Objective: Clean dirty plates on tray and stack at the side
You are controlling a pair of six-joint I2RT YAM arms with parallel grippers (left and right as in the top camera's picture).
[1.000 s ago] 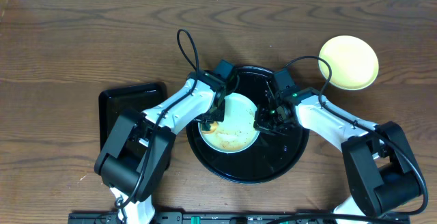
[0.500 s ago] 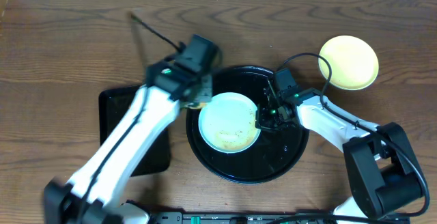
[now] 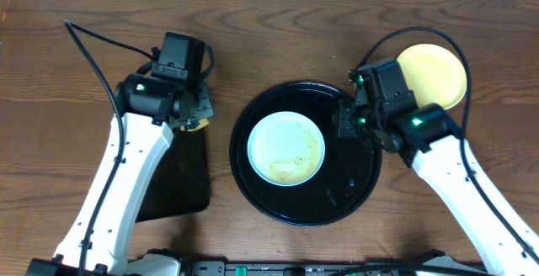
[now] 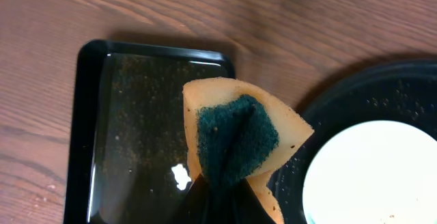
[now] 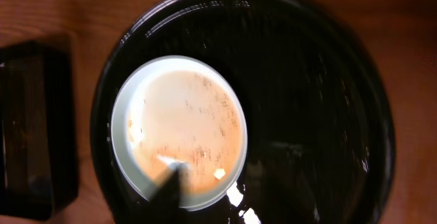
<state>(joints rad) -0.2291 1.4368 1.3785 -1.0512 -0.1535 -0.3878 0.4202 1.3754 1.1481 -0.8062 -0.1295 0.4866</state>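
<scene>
Plate (image 3: 286,148) on the tray (image 3: 358,183) is smeared, so your left gripper (image 3: 196,112) clamps a sponge (image 4: 239,138) beside that tray; right gripper (image 3: 344,123) is partly open and empty.

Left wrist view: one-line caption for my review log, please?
Left pincer grips a folded sponge above the rectangular tray edge, pale plate on round tray alongside.

A mint plate (image 3: 286,148) sits left of centre on the round tray (image 3: 347,185), with brown smears along its lower part. A yellow plate (image 3: 438,74) lies on the table (image 3: 295,40) at the upper right, partly under the right arm. The right gripper (image 3: 345,123) hangs over the tray's right rim, clear of the plate. The left gripper (image 3: 192,116) is above the top corner of the small tray (image 3: 181,183), a yellowish sponge (image 3: 196,124) showing at its tip.
</scene>
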